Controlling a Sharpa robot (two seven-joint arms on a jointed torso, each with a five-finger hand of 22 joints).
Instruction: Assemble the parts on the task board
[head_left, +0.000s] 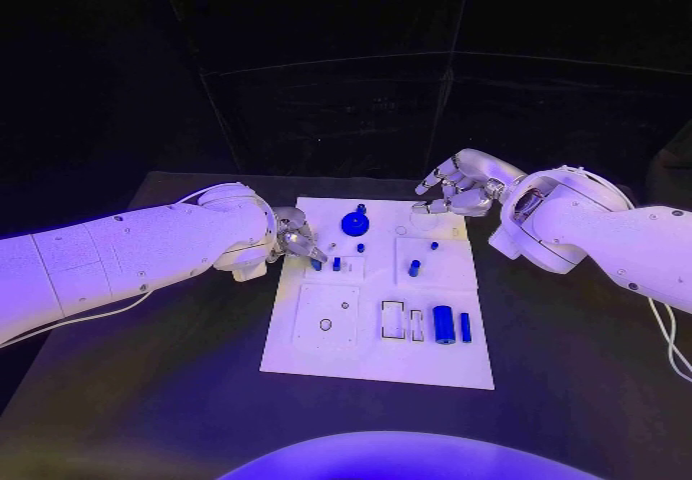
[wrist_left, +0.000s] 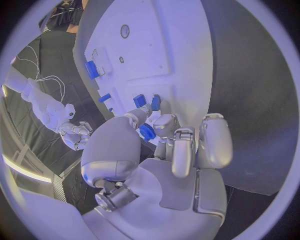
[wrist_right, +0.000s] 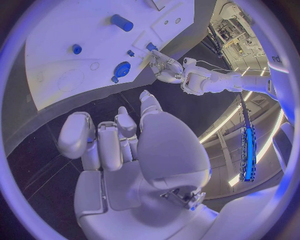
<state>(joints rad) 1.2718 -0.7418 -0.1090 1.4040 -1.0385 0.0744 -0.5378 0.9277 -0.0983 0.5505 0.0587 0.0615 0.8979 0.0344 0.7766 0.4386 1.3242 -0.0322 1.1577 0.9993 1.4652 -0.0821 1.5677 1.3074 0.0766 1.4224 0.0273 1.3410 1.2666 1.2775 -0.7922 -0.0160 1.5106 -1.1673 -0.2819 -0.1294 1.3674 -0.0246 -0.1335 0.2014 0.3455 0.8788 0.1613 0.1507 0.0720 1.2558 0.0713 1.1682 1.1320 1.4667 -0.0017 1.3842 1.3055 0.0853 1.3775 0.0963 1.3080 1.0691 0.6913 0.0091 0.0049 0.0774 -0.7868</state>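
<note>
Left hand (head_left: 296, 240) pinching small blue part (head_left: 317, 264) at task board (head_left: 332, 365); right hand (head_left: 459, 185) open, empty. Part likely light, rigid, slippery; fingertip pinch at sides.

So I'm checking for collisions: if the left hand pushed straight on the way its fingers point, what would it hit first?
Probably the small blue parts standing on the task board just past the left hand; its fingertips are nearly there, though depth is unclear.

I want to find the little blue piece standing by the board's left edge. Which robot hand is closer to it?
The left robot hand: its fingertips are right beside the small blue piece. The right robot hand hovers over the task board's far right corner.
</note>
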